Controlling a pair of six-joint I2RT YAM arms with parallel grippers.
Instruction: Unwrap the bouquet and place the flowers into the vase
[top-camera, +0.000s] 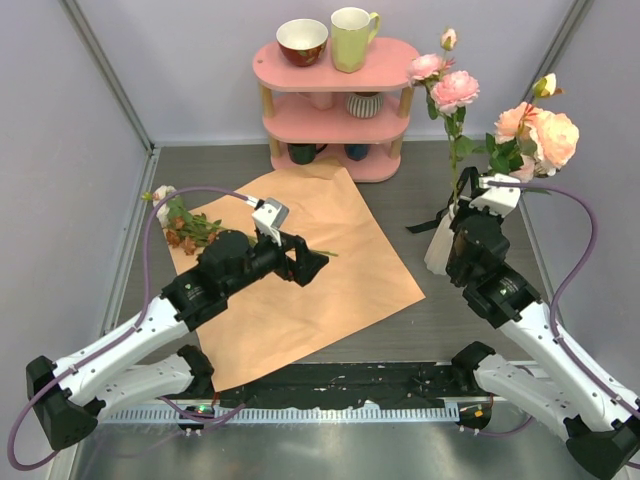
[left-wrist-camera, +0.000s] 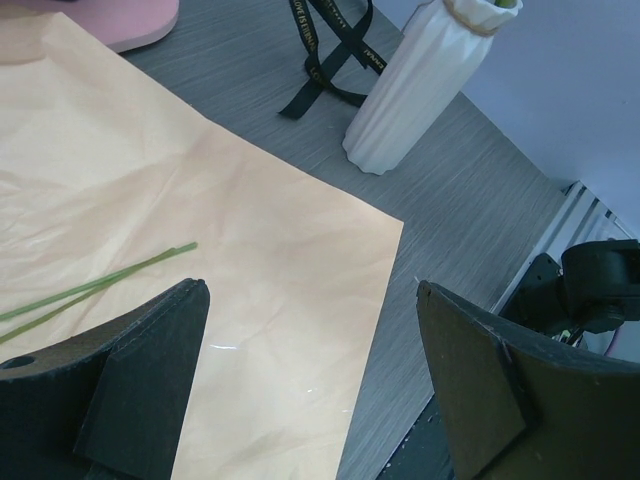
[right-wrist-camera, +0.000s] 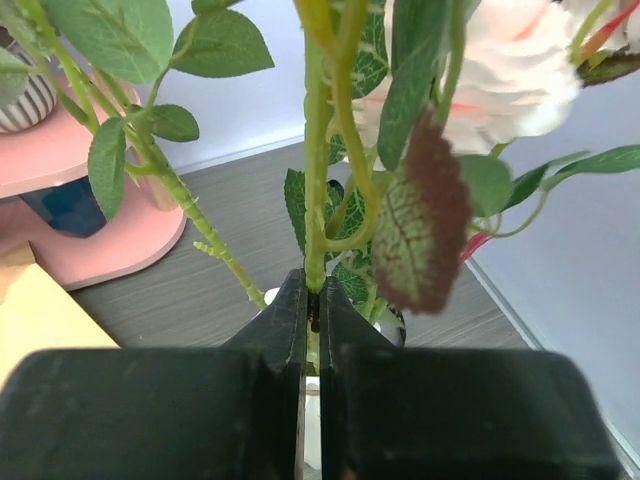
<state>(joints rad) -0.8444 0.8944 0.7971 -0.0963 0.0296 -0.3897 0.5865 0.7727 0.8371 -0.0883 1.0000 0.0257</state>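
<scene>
Wrapping: the wrapping paper (top-camera: 300, 300) lies open and flat on the worktop (left-wrist-camera: 450, 200), tan-orange side up. The black ribbon (left-wrist-camera: 325, 50) lies loose at the foot of the vase. The unwrapping looks finished.
Vase: the white ribbed vase (left-wrist-camera: 410, 90) stands upright at the right of the worktop, just off the paper's right corner and close to the right arm.
Already in the vase: the pink roses (top-camera: 447, 85) and peach roses (top-camera: 545, 135) rise from its mouth on long leafy stems.
Right gripper (right-wrist-camera: 312, 295): the jaws are pressed together on an upright rose stem (right-wrist-camera: 315, 220) just above the vase mouth. A sliver of white rim shows beneath them, but I cannot tell how deep the stem sits.
Left gripper (left-wrist-camera: 312, 290): the jaws are spread and hold nothing. It hangs over the middle of the paper, with two thin bare stem ends (left-wrist-camera: 100, 283) lying just beside it.
Not yet moved: a cream-white rose (top-camera: 163, 193) and rusty brown blooms (top-camera: 183, 240) lie at the paper's far-left corner, well apart from the vase.
Progress: well past halfway, by my reading. The stem in the right gripper needs seating and releasing, and then the last flowers on the paper need to go into the vase.
Risk: the vase is narrow and already crowded, so pushing more stems in could tip it.
</scene>
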